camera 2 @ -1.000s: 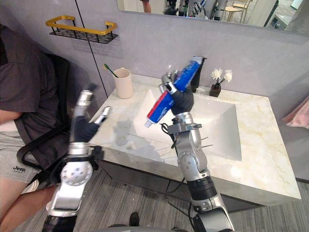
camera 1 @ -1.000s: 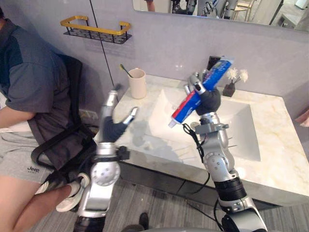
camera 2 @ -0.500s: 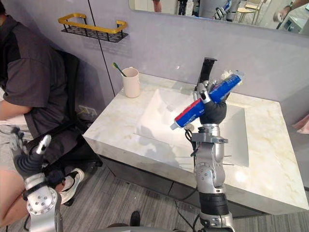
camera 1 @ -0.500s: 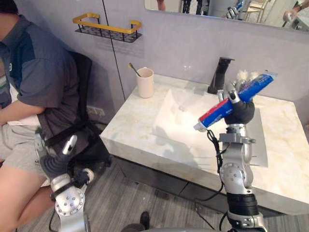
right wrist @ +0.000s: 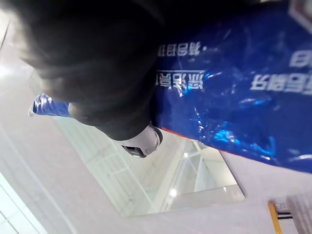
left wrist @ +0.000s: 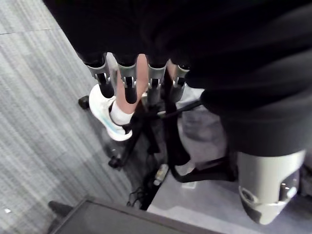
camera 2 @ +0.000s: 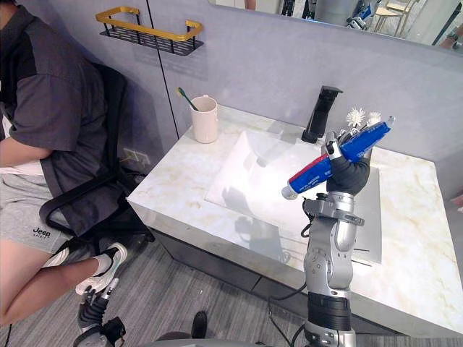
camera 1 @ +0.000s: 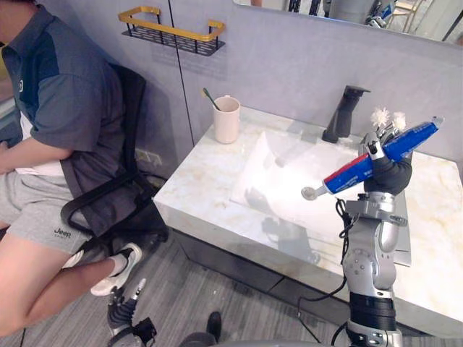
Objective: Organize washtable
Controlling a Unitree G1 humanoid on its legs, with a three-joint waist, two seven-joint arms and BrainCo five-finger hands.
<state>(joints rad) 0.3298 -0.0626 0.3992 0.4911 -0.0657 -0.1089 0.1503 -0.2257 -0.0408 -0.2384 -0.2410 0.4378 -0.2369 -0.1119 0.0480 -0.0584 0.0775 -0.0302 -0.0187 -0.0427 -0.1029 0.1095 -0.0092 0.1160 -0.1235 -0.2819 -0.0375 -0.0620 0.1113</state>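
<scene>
"blue and red toothpaste tube [camera 1: 372, 160], where is it?"

"up in the air above the right side of the sink basin [camera 1: 278, 173], in the right hand [camera 1: 391, 173]. the fingers and thumb are curled round its middle, so it is firmly gripped. it lies on a slant: the cap end points down toward the robot's left, and the flat tail end points up to the right."

"does it touch the washtable [camera 1: 194, 194]?"

"no, it is well clear of the pale marble top."

"and the left hand [camera 2: 92, 312]?"

"low down near the grey floor, by the foot of a black chair [camera 1: 134, 137]. its wrist view shows the fingers [left wrist: 126, 83] straight in a row, holding nothing. past them is a person's white shoe [left wrist: 103, 113]."

"what stands on the top?"

"a cream cup [camera 1: 226, 121] at the back left corner, with a toothbrush [camera 1: 210, 97] leaning in it. a black faucet [camera 1: 343, 114] stands at the back of the basin. some white flowers [camera 1: 381, 117] are just behind the right hand, which hides their pot."

"and on the wall?"

"a black wire shelf with a gold rail [camera 1: 172, 30], up and to the left of the cup, and a mirror [camera 1: 347, 9] above the faucet. a person [camera 1: 51, 101] sits in the chair, left of the washtable."
</scene>
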